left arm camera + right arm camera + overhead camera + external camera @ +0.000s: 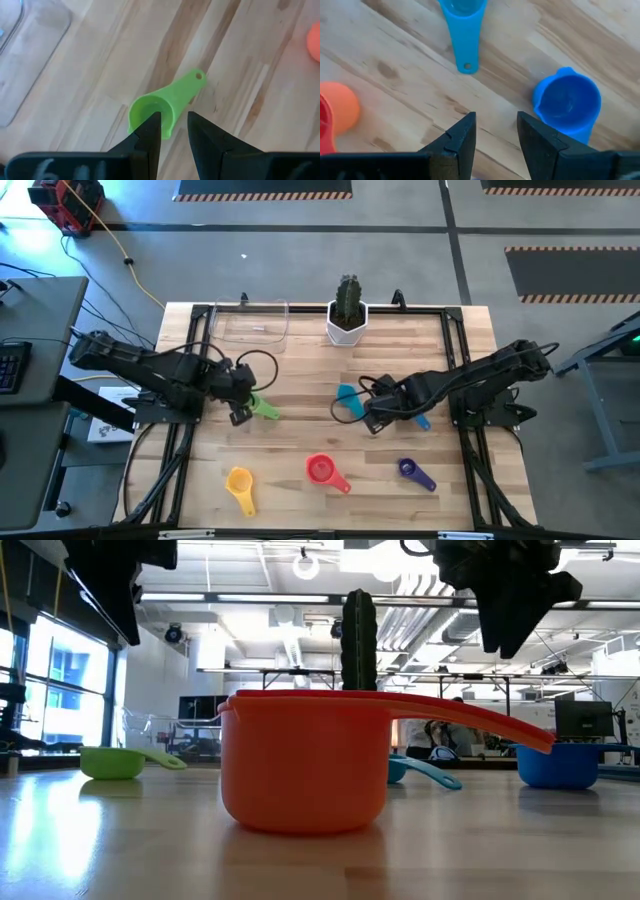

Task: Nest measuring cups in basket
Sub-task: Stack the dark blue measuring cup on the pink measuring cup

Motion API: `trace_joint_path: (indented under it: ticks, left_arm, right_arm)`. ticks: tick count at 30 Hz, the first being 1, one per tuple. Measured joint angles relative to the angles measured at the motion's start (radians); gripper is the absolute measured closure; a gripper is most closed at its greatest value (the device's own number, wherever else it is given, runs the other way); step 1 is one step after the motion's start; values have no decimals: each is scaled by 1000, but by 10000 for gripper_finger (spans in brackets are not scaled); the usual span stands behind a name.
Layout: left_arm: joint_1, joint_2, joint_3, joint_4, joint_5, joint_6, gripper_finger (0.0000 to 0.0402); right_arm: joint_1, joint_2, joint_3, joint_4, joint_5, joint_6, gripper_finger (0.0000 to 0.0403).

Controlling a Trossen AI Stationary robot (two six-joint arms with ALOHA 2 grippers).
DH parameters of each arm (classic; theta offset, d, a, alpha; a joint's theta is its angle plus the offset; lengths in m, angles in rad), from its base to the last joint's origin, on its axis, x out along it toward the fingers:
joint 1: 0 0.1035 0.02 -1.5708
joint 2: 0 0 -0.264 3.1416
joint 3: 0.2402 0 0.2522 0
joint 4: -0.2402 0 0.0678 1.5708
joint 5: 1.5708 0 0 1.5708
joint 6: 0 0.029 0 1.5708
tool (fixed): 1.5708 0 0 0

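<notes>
Lying scattered on the tabletop (300, 430), the measuring cups are not yet nesting: green (160, 102), teal (462, 30), blue (567, 105), red (322, 470), yellow (240, 483) and purple (412, 471). The clear basket (250, 322) is standing near the far edge, holding no cup. Smooth, glossy plastic scoops are showing flat, holed handles. The left gripper (172, 131) is hovering over the green cup, jaws parted, grasping nothing. The right gripper (495, 132) is hanging released between teal and blue.

probably a robotics lab: hazard-striped floor (265, 195), monitors (198, 708).
</notes>
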Motion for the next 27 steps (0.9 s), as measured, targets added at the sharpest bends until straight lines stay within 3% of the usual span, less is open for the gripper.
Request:
trace_joint_path:
  ticks: [16, 27]
  left_arm:
    - [155, -1, 0, 3, 4, -24, 316]
    - [224, -1, 0, 3, 4, -41, 316]
  right_arm:
    - [-25, 1, -4, -156, -68, -196, 268]
    - [-64, 1, -147, -75, -135, -303, 268]
